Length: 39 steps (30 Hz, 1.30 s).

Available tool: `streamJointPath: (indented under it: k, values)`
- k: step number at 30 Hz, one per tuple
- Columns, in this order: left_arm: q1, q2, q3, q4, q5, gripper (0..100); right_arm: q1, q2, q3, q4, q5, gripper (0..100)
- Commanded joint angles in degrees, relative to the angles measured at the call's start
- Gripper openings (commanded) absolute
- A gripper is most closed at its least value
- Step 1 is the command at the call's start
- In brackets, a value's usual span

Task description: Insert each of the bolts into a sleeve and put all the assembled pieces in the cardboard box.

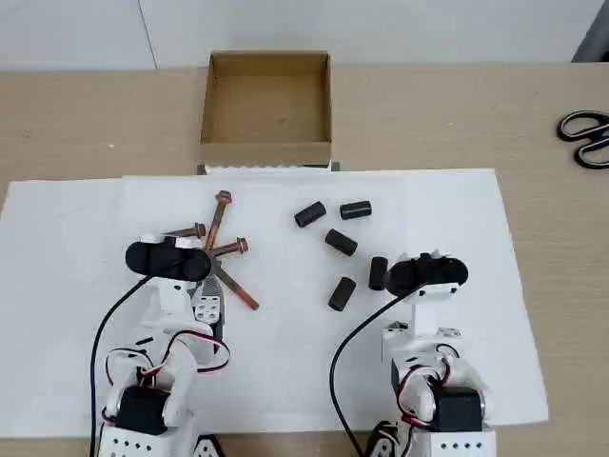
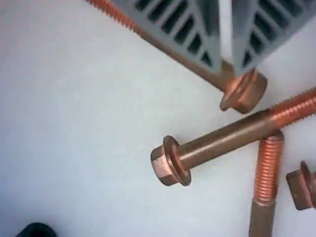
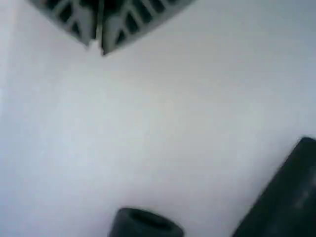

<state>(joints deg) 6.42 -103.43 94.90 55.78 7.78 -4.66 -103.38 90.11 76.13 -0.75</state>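
Looking down, the high view lays out the whole scene: an open brown cardboard box [image 1: 267, 150] sits at the far edge of a white paper sheet [image 1: 86, 314] spread over the pale wooden table [image 1: 86, 114], with black-handled scissors [image 1: 585, 138] well off to the right. On the sheet, copper-coloured flanged bolts [image 1: 221, 221] fan out in a loose cluster just ahead of the left arm [image 1: 167, 261]. Five short black cylindrical sleeves [image 1: 341, 242] lie scattered ahead of and beside the right arm [image 1: 426, 274], apart from the bolts. The left wrist view brings the bolts close (threaded ends and hexagonal heads are plain here, which the high view leaves vague). The left gripper [image 2: 227, 63] has its grey ribbed fingers [image 2: 177, 29] slightly apart at the tips, grasping nothing. It sits directly over the shank of one bolt [image 2: 244, 91] near the head, though whether it touches cannot be told, and a second bolt [image 2: 217, 140] lies just beside. The right wrist view gives the right gripper [image 3: 98, 47] clenched on nothing above bare paper, with two of the sleeves [image 3: 145, 226] nearby.
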Motion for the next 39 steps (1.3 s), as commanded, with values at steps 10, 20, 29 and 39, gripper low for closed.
streamJointPath:
  k: [10,20,29,39]
  values:
    - [1.8,-0.4,-0.2,0.0,-0.2,1,0.3,-0.6,-0.2,-1.2,0.6,0.4]
    - [5.0,-0.4,-0.4,0.0,-0.4,1,0.2,-0.6,-0.2,-1.2,0.6,0.4]
    - [-9.0,-0.1,-9.6,1.7,-1.2,1,0.2,-0.6,-0.2,-1.2,0.6,0.4]
    - [-15.6,-0.1,-13.7,8.4,-6.6,1,0.0,-0.6,-0.2,-1.2,0.6,0.4]
